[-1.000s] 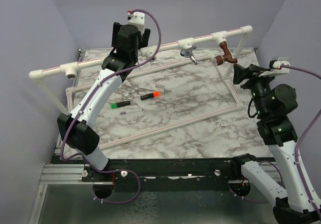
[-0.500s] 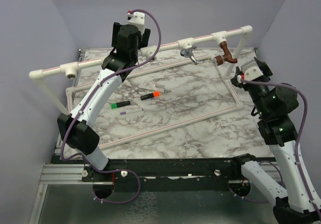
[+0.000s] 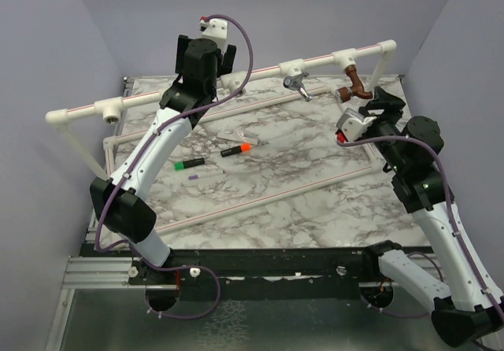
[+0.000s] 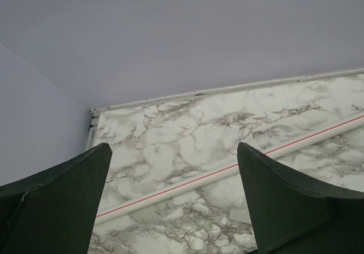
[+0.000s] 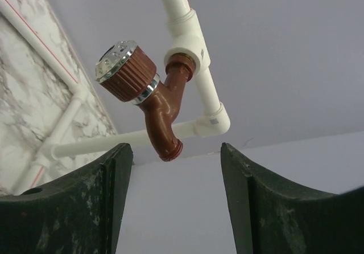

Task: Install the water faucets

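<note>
Two faucets hang from the raised white pipe rail [image 3: 150, 100] along the far side of the marble table [image 3: 315, 201], each screwed into a tee fitting. The copper-coloured faucet [image 5: 162, 114] sits near the rail's right end, beside the corner elbow [image 5: 219, 120]. In the right wrist view its stem runs from the tee [image 5: 185, 46] downward to a spout that opens downward, while its ribbed knob [image 5: 125, 72] with a shiny face slants off to the upper left. The right gripper [image 5: 176, 150] is just below and in front of this faucet, its fingers spread apart and clasping nothing, and the spout tip shows between their tips. Whether they touch the faucet cannot be told. The chrome faucet [image 3: 297, 86] hangs from the next tee to the left, its spout angled toward the near right. The left gripper [image 4: 173, 146] is raised by the rail further left, fingers wide apart and empty, looking over a floor pipe [image 4: 227, 171] with a red stripe toward the far wall. On the table lie an orange-capped marker [image 3: 236, 149] and a green-capped marker [image 3: 189, 164], well clear of both faucets.
</note>
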Controlling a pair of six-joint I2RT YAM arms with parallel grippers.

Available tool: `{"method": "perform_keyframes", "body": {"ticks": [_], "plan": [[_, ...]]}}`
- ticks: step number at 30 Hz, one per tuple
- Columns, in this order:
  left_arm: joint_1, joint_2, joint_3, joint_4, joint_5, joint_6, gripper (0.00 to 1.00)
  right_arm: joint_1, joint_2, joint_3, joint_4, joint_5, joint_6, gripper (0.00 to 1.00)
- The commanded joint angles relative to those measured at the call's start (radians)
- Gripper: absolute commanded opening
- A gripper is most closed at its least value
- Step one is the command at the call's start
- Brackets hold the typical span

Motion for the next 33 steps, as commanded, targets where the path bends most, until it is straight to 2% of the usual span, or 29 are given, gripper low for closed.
{"method": "perform_keyframes", "body": {"ticks": [1,10,14,20,28,33], "plan": [[-0.059,0.063,-0.050,-0.121,0.142,-0.081,0.93,0.023,0.017,-0.072,0.111,0.075,-0.239,0.68],[-0.058,0.066,-0.050,-0.121,0.142,-0.081,0.93,0.048,0.057,-0.203,0.439,0.165,-0.508,0.68],[-0.059,0.064,-0.050,-0.121,0.141,-0.081,0.93,0.056,0.100,-0.219,0.525,0.186,-0.557,0.68],[-0.058,0.063,-0.052,-0.119,0.142,-0.081,0.93,0.066,0.146,-0.220,0.582,0.192,-0.572,0.66],[-0.058,0.065,-0.050,-0.119,0.143,-0.081,0.93,0.073,0.171,-0.230,0.620,0.191,-0.538,0.52],[-0.059,0.064,-0.049,-0.121,0.143,-0.083,0.93,0.086,0.179,-0.249,0.639,0.191,-0.525,0.47]]}}
